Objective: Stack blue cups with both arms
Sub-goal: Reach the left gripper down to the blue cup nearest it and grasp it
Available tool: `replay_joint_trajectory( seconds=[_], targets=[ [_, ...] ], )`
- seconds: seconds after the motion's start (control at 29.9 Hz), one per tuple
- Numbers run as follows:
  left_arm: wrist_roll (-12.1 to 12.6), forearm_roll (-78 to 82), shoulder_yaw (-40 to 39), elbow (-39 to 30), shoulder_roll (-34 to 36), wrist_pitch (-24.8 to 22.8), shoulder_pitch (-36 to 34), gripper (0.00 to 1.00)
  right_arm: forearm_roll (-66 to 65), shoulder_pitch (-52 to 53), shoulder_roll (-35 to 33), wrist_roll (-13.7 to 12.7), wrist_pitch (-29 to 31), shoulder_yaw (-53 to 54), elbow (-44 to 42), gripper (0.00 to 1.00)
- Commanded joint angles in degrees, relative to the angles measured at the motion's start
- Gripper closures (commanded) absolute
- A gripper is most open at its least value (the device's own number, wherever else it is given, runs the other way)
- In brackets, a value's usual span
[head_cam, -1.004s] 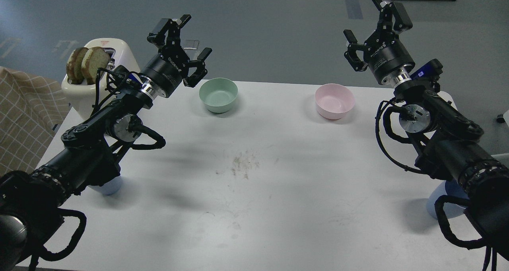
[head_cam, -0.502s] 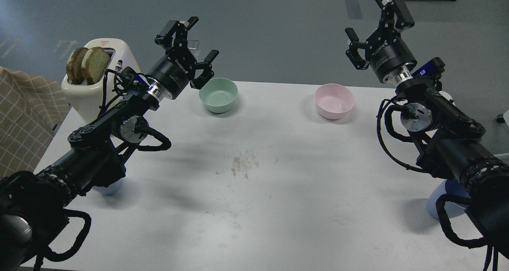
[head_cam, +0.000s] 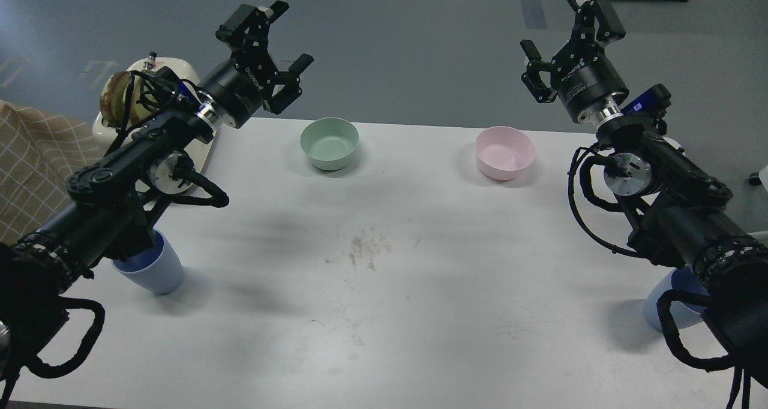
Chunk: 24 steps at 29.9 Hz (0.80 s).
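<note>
One pale-blue cup stands upright near the table's left edge, partly hidden under my left forearm. The other blue cup stands near the right edge, largely hidden behind my right forearm and its cables. My left gripper is raised high over the table's far left, fingers spread open and empty, far from the left cup. My right gripper is raised high beyond the far right of the table, open and empty, far from the right cup.
A mint-green bowl and a pink bowl sit at the table's far side. A white toaster with bread slices stands at the far left, behind my left arm. A checked cloth lies left of the table.
My left arm has swung left and up, away from the green bowl, uncovering more of the left blue cup. My right arm has barely moved.
</note>
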Motion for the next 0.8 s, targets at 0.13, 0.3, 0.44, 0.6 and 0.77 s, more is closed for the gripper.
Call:
replay_joint_trajectory(
  seconds=[0.13,0.3,0.44,0.6,0.77],
  targets=[
    [0.0,17.6,0.0,-16.5,17.0,0.0,0.4,0.03,0.1,0.2,-0.9,0.0,0.0,-0.1,-0.3,0.00],
    [0.0,34.0,0.1,-29.4,28.8,0.0,1.8,0.03,0.2,0.1,-1.1,0.0,0.0,0.0,-0.1,0.00],
    [-0.6,43.0,0.3,-35.7,36.5,0.0,2.1,0.03,0.2,0.1,-1.5,0.0,0.0,0.0,0.1,0.00],
    [-3.1,56.7,2.1,-41.4,49.7,0.0,7.0,0.03,0.2,-0.1,-1.5,0.0,0.0,0.0,0.2,0.00],
    [-3.1,65.9,10.3,-41.8,57.6,0.0,9.3,0.03,0.2,-0.2,-1.6,0.0,0.0,0.0,0.2,0.00]
  ],
)
